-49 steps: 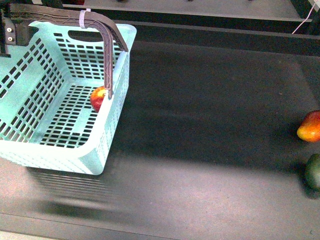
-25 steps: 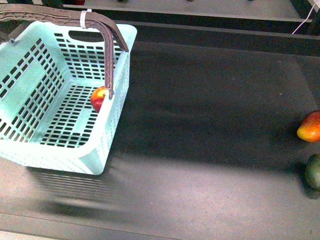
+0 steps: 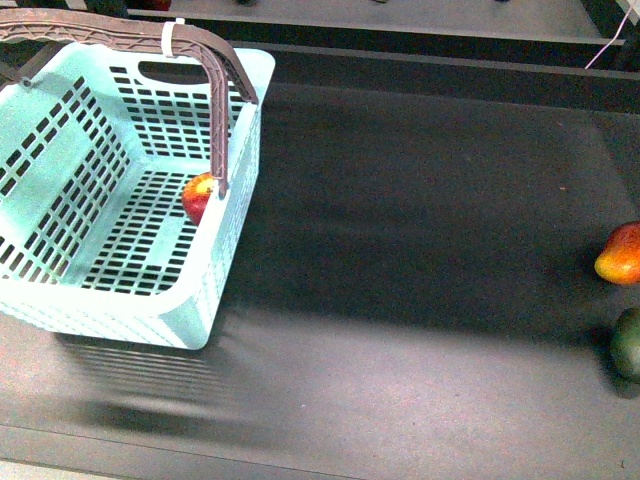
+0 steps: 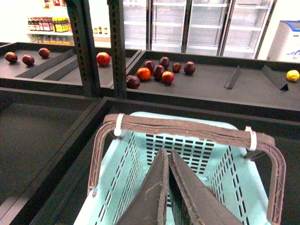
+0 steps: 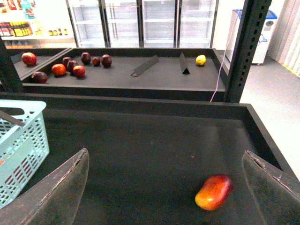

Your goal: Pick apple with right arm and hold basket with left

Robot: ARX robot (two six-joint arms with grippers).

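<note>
The mint-green basket (image 3: 60,170) stands at the left of the dark table, its brown handle (image 3: 216,110) swung up. The red apple (image 3: 198,194) lies on the basket floor by the right wall, partly behind the handle. Neither arm shows in the front view. In the left wrist view my left gripper (image 4: 167,154) is shut and empty, above the basket (image 4: 234,168) and short of its handle (image 4: 187,129). In the right wrist view my right gripper (image 5: 164,164) is wide open over bare table, the basket's corner (image 5: 21,140) off to one side.
An elongated orange-red fruit (image 3: 620,254) and a dark green fruit (image 3: 627,343) lie at the table's right edge; the orange-red one also shows in the right wrist view (image 5: 214,192). Shelves with more fruit (image 4: 157,72) stand behind, and metal posts (image 4: 84,47).
The left gripper seen at the basket's far left corner a second ago has left the front view. The basket and apple have barely moved.
</note>
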